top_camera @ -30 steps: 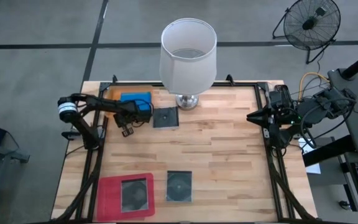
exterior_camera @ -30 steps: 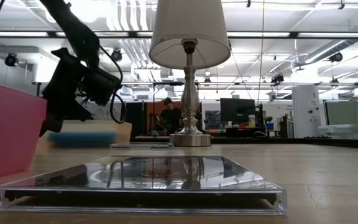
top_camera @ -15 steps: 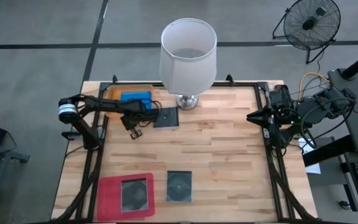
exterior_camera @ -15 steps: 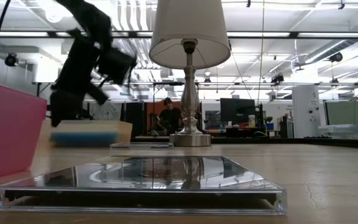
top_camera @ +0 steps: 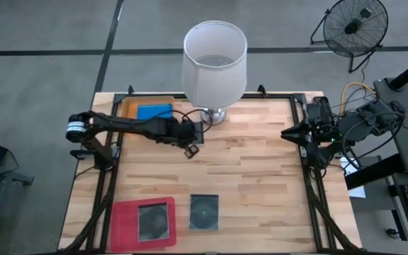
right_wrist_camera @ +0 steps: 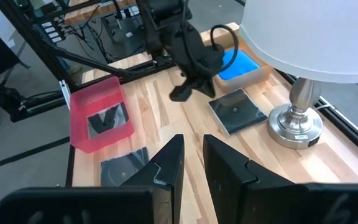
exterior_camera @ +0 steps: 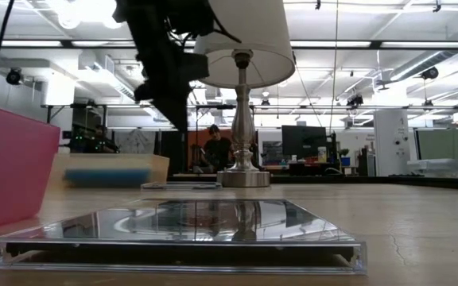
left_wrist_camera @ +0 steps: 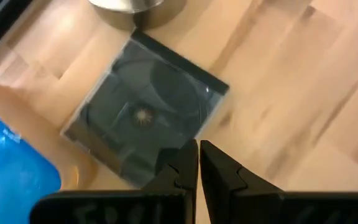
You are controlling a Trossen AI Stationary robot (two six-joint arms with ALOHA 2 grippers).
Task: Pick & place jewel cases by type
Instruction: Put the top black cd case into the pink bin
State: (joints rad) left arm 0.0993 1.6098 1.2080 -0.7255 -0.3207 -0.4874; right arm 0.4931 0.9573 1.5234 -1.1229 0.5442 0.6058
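Left tool pinched shut, empty, above square grey-transparent case; right tool narrow, empty.

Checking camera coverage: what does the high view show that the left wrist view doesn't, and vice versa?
High view only: the pink tray holding a dark jewel case, another dark jewel case beside it, the lampshade, the right gripper at the table's right edge.
Left wrist only: the left gripper fingers shut and empty, and the disc hub inside the dark case by the lamp base.
Both: that case, the blue case, the wooden table.
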